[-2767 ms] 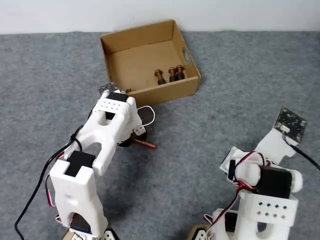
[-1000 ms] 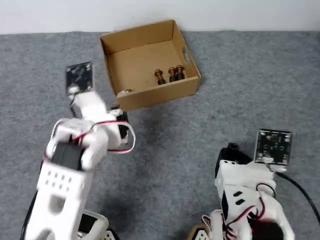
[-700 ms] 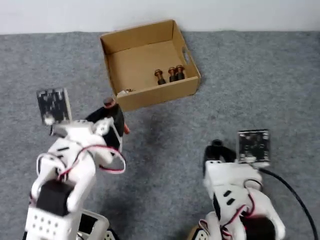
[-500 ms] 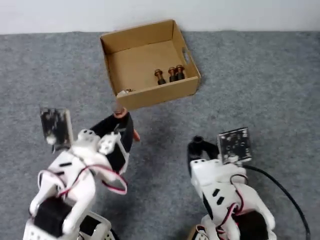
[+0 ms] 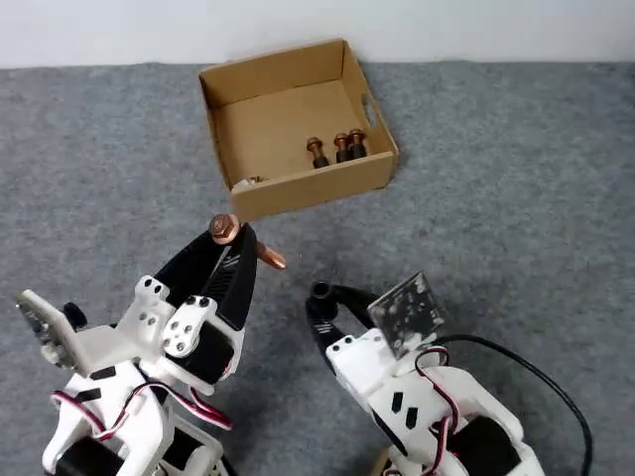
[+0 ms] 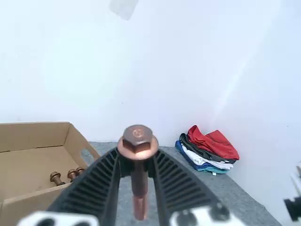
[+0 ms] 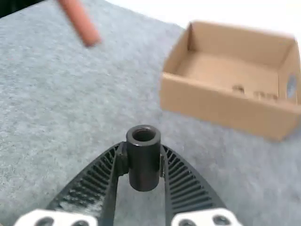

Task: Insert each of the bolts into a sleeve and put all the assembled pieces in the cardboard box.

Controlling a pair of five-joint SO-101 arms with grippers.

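Left gripper [image 6: 137, 157] clamps the bolt [image 6: 137, 139] — right gripper [image 7: 142, 157] clamps the sleeve [image 7: 143, 169].

Desk [image 5: 516, 178] was covered in grey, carpet-like felt. Plain white wall [image 6: 188, 56] stood behind, evenly lit. A folded pile of clothes [image 6: 207, 148], red over white, blue and teal, lay against the wall.

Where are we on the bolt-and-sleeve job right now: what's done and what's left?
Done: three pieces that look assembled lie in the cardboard box. In hand: the left gripper is shut on a bolt, the right gripper on a sleeve; the two parts are apart, not yet joined. Left: push the bolt into the sleeve, then put that piece in the box.
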